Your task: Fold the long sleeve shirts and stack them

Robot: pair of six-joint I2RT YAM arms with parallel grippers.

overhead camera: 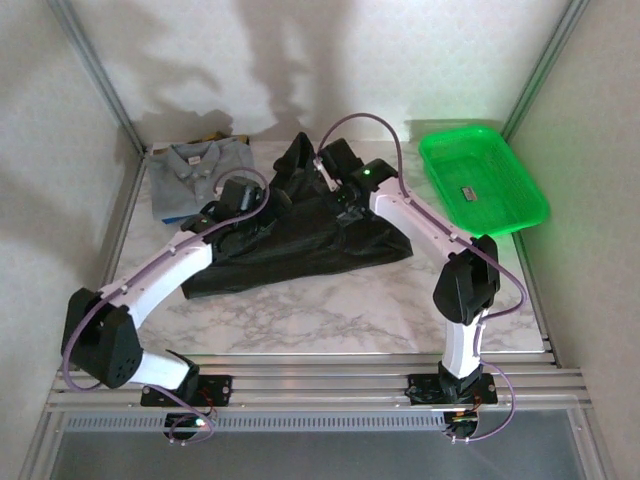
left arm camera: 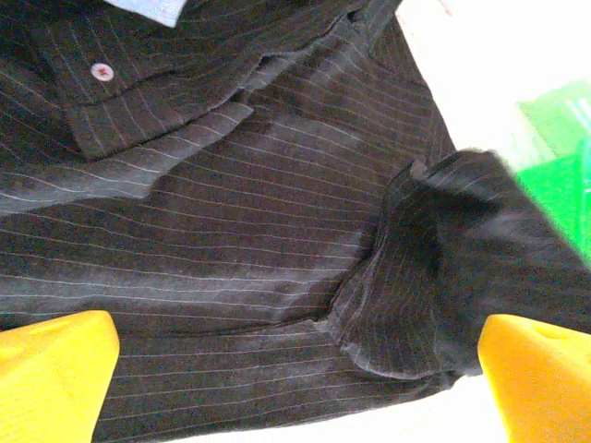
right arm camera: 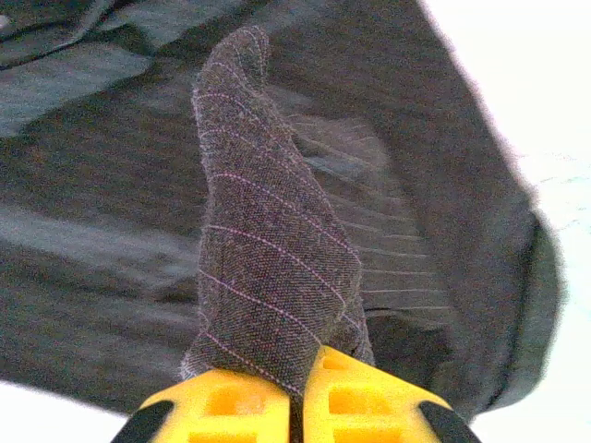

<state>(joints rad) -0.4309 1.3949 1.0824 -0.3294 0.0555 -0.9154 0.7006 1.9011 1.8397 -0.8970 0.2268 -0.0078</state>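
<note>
One fold of the dark striped shirt [right arm camera: 268, 249] is pinched in the right gripper [right arm camera: 300, 401]; left gripper [left arm camera: 295, 369] gapes, empty.

A robot lab's test cell: white panel walls [overhead camera: 60, 150] and aluminium frame posts [overhead camera: 95, 70] are enclosing the marble-patterned table [overhead camera: 330, 320] lying beneath the fingers [right arm camera: 222, 406], and slotted aluminium rails [overhead camera: 330, 385] are carrying both arm bases [overhead camera: 185, 380].

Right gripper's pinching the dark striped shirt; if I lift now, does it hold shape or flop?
Likely floppy: the dark pinstriped button shirt lies in soft folds, and the strip pinched in the right gripper bunches up. Probably light; the cloth looks thin. Unpinched parts may drag on the white marble-pattern table.
</note>
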